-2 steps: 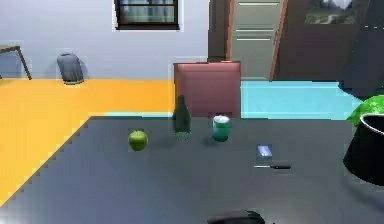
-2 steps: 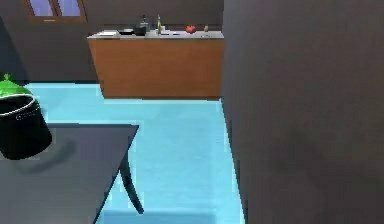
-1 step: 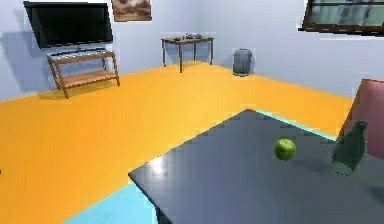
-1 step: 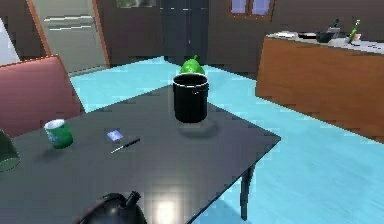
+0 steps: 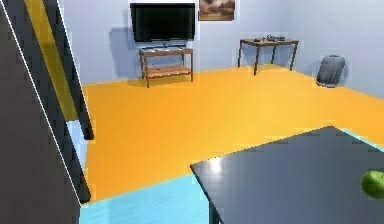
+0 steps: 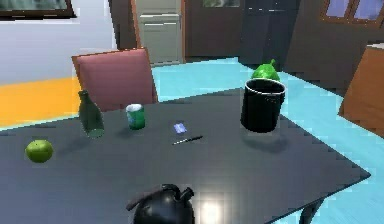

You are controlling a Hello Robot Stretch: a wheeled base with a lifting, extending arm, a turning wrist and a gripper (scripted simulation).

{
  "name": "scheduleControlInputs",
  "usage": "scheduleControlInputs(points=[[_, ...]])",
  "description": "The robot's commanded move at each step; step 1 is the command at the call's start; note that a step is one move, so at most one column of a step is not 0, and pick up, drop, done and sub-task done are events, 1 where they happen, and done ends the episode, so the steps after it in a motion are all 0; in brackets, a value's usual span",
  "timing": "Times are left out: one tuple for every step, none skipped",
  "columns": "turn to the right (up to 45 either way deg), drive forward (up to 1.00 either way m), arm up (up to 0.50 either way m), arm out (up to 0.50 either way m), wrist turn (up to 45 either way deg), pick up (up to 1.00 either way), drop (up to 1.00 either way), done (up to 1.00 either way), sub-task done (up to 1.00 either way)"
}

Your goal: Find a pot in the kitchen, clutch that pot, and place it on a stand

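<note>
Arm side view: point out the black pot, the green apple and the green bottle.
black pot (image 6: 263, 110), arm side view, on its side wall
green apple (image 6: 39, 150), arm side view, on the fruit's middle
green bottle (image 6: 91, 122), arm side view, on its body below the neck

Apple (image 6: 39, 150) lying at tabletop's (image 6: 250, 170) left; bottle (image 6: 90, 115), then cup (image 6: 135, 116), standing right of it; pot (image 6: 263, 105) showing farthest right; chair (image 6: 115, 75) standing behind bottle.

The dark table (image 6: 300, 165) carries a green apple (image 6: 38, 150) at left, a green bottle (image 6: 90, 115), a green cup (image 6: 135, 116), a small blue card (image 6: 180, 128), a pen (image 6: 188, 140), a black pot (image 6: 263, 105) at far right, and a dark rounded thing (image 6: 165, 207) at the near edge.
</note>
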Motion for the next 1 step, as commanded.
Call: scheduleControlInputs(points=[[0.0, 0.0, 0.5, 0.0, 0.0, 0.0, 0.0, 0.0, 0.0]])
